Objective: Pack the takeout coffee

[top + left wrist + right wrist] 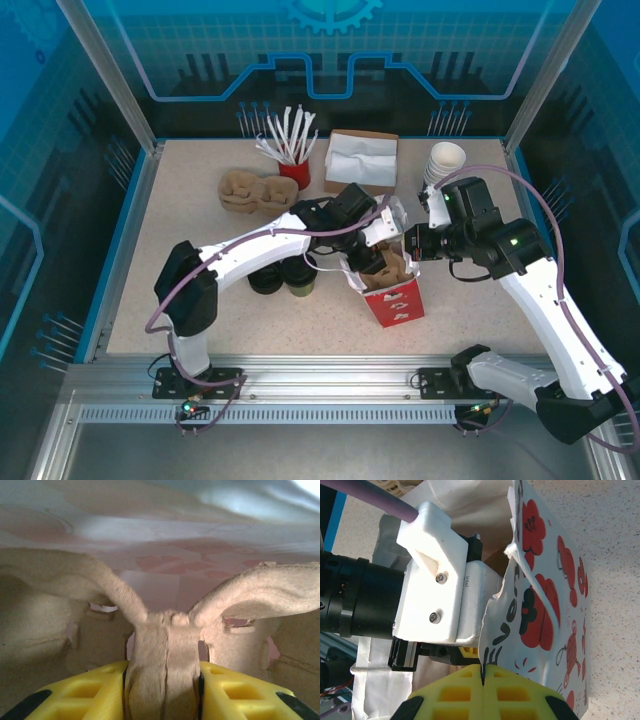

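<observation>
Inside one bag [395,300], left claw [162,682] pinching one pulp tray [250,590]

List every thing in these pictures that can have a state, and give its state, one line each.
Bag: standing on the table, mouth open.
Cup tray: inside the bag, held by its middle ridge.
Left gripper: shut on the cup tray.
Right gripper: shut on the bag's rim.
Coffee cup: lid on, upright on the table, outside the bag.
Napkin box: open at the top.
</observation>
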Available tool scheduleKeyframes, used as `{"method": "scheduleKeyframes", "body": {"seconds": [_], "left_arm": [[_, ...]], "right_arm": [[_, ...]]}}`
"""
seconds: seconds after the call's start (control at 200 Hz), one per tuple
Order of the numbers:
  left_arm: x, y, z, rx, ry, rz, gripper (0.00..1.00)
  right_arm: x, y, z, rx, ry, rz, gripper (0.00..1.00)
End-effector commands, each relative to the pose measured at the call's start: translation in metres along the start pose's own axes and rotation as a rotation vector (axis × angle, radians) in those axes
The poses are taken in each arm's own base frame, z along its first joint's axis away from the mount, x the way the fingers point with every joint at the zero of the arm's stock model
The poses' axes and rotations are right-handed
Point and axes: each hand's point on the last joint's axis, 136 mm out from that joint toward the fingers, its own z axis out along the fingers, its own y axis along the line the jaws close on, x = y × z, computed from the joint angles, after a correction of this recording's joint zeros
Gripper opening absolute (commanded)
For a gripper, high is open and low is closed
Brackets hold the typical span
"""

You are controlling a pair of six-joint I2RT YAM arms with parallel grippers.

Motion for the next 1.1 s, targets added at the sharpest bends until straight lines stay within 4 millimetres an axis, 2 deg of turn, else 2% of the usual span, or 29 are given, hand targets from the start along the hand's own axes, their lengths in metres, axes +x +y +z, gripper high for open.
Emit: {"method": "scheduleKeyframes", "body": {"seconds": [0.0,0.19,0.29,0.43,0.685,0.9,1.091], "left_arm": [[-0.004,-0.011,0.016,0.058,-0.001,0.027,0.39],[-0.010,-0.011,0.014,0.052,-0.020,0.029,0.54],[-0.017,-0.011,0.004,0.032,-0.038,0.044,0.68],[-0.029,-0.012,-0.016,0.001,-0.073,0.068,0.78],[-0.048,-0.020,-0.053,-0.026,-0.122,0.092,0.83],[-0.065,-0.033,-0.095,-0.038,-0.197,0.107,0.87],[-0.076,-0.038,-0.133,-0.091,-0.264,0.080,0.87]], "right_arm": [[0.000,0.002,-0.001,-0.018,-0.011,0.005,0.00],[0.000,0.001,-0.003,-0.012,-0.009,0.000,0.00],[-0.001,0.000,-0.005,-0.004,-0.012,-0.003,0.00],[-0.002,-0.001,-0.007,-0.001,-0.016,-0.003,0.00],[-0.003,-0.001,-0.009,0.001,-0.024,0.003,0.00],[-0.003,0.000,-0.010,-0.026,-0.033,0.026,0.00],[-0.006,0.001,-0.011,-0.049,-0.049,0.057,0.00]]}}
